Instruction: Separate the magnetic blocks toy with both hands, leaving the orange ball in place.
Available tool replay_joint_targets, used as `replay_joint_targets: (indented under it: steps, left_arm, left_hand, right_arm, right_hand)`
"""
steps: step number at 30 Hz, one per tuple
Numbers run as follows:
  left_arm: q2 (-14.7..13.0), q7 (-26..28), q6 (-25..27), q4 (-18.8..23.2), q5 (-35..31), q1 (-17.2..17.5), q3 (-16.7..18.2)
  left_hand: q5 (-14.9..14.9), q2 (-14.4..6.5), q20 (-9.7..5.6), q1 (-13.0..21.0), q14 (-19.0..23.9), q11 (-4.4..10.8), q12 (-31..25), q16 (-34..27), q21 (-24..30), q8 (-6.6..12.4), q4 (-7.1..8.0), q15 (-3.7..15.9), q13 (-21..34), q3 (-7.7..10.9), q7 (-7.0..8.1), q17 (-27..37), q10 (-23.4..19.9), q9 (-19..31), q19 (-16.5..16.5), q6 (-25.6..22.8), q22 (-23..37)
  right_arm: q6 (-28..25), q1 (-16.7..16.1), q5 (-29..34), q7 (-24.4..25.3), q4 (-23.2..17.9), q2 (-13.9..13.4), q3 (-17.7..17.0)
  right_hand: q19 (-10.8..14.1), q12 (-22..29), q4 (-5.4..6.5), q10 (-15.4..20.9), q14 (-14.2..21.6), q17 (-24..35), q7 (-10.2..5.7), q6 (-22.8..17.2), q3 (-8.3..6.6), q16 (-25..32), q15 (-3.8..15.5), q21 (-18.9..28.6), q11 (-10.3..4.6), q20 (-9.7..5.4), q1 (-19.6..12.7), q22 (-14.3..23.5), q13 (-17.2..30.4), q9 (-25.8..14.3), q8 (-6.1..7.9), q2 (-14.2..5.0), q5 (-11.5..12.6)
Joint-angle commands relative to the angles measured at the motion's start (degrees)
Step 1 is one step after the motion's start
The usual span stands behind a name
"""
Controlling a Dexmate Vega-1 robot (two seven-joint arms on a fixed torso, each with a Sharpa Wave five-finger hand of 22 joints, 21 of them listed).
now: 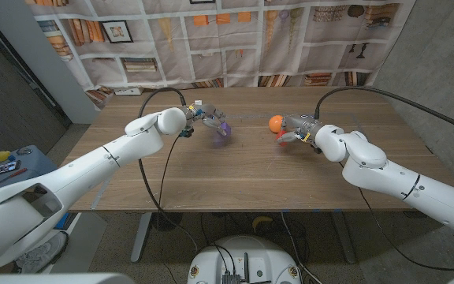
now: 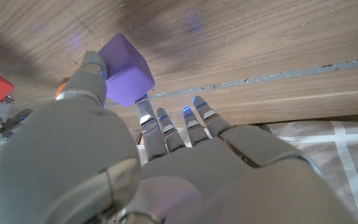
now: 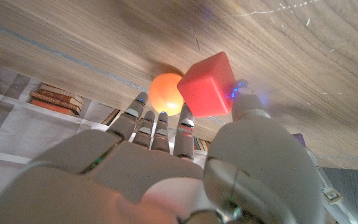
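The 2 blocks are apart, 1 in each hand. The left hand (image 1: 198, 118) pinches the purple block (image 1: 223, 130) between thumb and fingers, on the left half of the wooden bench (image 1: 235, 170); in the left wrist view the same purple block (image 2: 127, 70) sits at the thumb tip of the left hand (image 2: 160, 162), close to the bench surface, though the head view blurs it too much to say whether it touches the wood. The right hand (image 1: 298, 128) grips the red block (image 1: 284, 138) on the right half. The right wrist view shows that red block (image 3: 209, 85) held between thumb and fingers of the right hand (image 3: 166, 168), with the orange ball (image 3: 166, 92) just beside it. The orange ball (image 1: 276, 123) rests on the bench, next to the right hand's fingers and well apart from the purple block
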State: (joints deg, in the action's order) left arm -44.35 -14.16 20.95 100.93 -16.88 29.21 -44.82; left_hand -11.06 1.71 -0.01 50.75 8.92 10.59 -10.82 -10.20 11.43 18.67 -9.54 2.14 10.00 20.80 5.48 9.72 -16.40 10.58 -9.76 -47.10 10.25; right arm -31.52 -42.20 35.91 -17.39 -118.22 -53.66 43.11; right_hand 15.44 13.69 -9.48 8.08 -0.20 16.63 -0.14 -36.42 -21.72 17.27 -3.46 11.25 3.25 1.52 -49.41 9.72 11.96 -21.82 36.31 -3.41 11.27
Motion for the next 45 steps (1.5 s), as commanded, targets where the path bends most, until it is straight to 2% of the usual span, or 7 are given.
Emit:
replay_joint_targets:
  steps: [1,25,28,32,36,39,45]
  left_arm:
    - [1.0,0.0,1.2,-0.8,-2.4,0.5,-1.2]
    - [1.0,-0.6,4.8,1.5,-8.5,1.0,-2.9]
    - [1.0,-1.2,5.0,1.6,-9.1,0.8,-3.1]
    - [1.0,-1.7,5.0,1.7,-9.5,0.6,-3.2]
    - [0.9,-2.1,5.3,2.0,-10.0,0.5,-3.2]
    - [0.9,-2.2,5.4,2.1,-10.0,0.6,-3.1]
    - [0.9,-2.4,5.5,2.3,-10.2,0.7,-2.9]
  left_hand:
    - [-0.2,-3.6,0.13,1.9,0.7,0.14,-0.3,-0.4,0.3,0.33,0.25,2.92,0.2,0.14,1.09,0.1,-0.6,2.3,-0.6,-11.8,0.1]
    - [-0.2,-3.6,0.03,1.5,1.2,0.47,-0.4,-0.4,0.4,-0.08,0.13,3.12,0.3,-0.09,1.29,0.1,-1.2,2.3,-1.1,-11.0,0.1]
    - [-0.2,-3.5,0.08,1.4,1.2,0.06,-0.2,-0.3,0.4,-0.55,0.07,3.08,0.3,-0.19,1.14,0.1,-0.7,2.3,-1.2,-9.9,0.1]
    - [-0.3,-3.6,0.51,1.1,1.1,-0.36,0.0,-0.2,0.3,-1.20,0.15,2.83,0.3,-0.33,1.01,0.1,-0.2,2.3,-1.0,-8.5,0.1]
    - [-0.3,-3.6,0.40,0.9,1.1,-0.28,-0.1,-0.2,0.3,-1.61,0.14,3.01,0.3,-0.43,1.09,0.1,-0.1,2.4,-1.0,-7.5,0.1]
    - [-0.3,-3.6,0.48,0.8,1.1,-0.86,-0.1,-0.2,0.2,-1.99,0.13,2.91,0.4,-0.51,1.09,0.1,-0.1,2.4,-0.8,-6.7,0.1]
    - [-0.3,-3.3,0.42,0.6,1.1,-1.00,-0.3,-0.2,0.1,-2.34,0.02,2.94,0.4,-0.70,1.35,0.1,-0.5,2.4,-0.7,-5.9,0.1]
  right_arm:
    - [-1.9,0.1,5.9,-3.5,0.5,1.7,1.9]
    - [-2.3,0.2,13.4,-8.6,2.6,4.4,3.7]
    - [-1.9,0.4,14.0,-9.4,2.9,4.5,3.9]
    - [-2.3,0.5,15.2,-10.4,3.2,5.1,4.1]
    - [-2.4,0.5,16.1,-11.1,3.4,5.3,4.2]
    - [-2.6,0.6,16.8,-12.0,3.4,5.6,4.3]
    - [-3.6,0.5,17.9,-13.3,3.6,6.4,4.3]
  right_hand:
    - [0.3,-0.1,-0.06,0.0,0.0,0.2,-4.42,-4.3,0.12,-0.1,0.22,0.0,-0.43,-0.34,-1.5,0.1,0.1,-0.1,0.31,-1.00,0.3]
    - [0.5,-0.5,-0.14,-0.2,0.1,0.3,-4.10,-3.7,0.30,-0.2,0.33,0.0,-0.40,-0.42,-2.1,0.1,0.1,0.3,-0.02,-1.07,0.5]
    - [0.6,-0.6,-0.17,-0.2,0.2,0.3,-3.98,-3.6,0.34,-0.2,0.19,0.0,-0.25,-0.28,-2.1,0.1,0.1,0.3,-0.07,-0.99,0.5]
    - [0.6,-0.7,-0.25,-0.4,0.1,0.3,-3.83,-3.1,0.49,-0.3,-0.02,0.0,0.02,-0.07,-2.2,0.1,0.1,0.4,-0.28,-0.71,0.5]
    - [0.6,-0.9,-0.26,-0.8,0.1,0.3,-3.17,-2.3,0.71,-0.4,-0.30,0.0,0.26,0.17,-2.3,0.1,0.1,0.5,-0.60,-0.34,0.5]
    - [0.5,-1.1,-0.17,-1.1,0.0,0.2,-2.52,-1.4,1.07,-0.6,-0.74,-0.1,0.63,0.52,-2.0,0.1,0.1,0.7,-0.99,0.23,0.4]
    - [0.3,-1.3,0.01,-1.6,-0.3,0.2,-2.04,-0.7,1.75,-0.8,-1.32,-0.1,1.23,1.18,-1.4,0.1,0.2,0.9,-1.27,1.32,0.2]
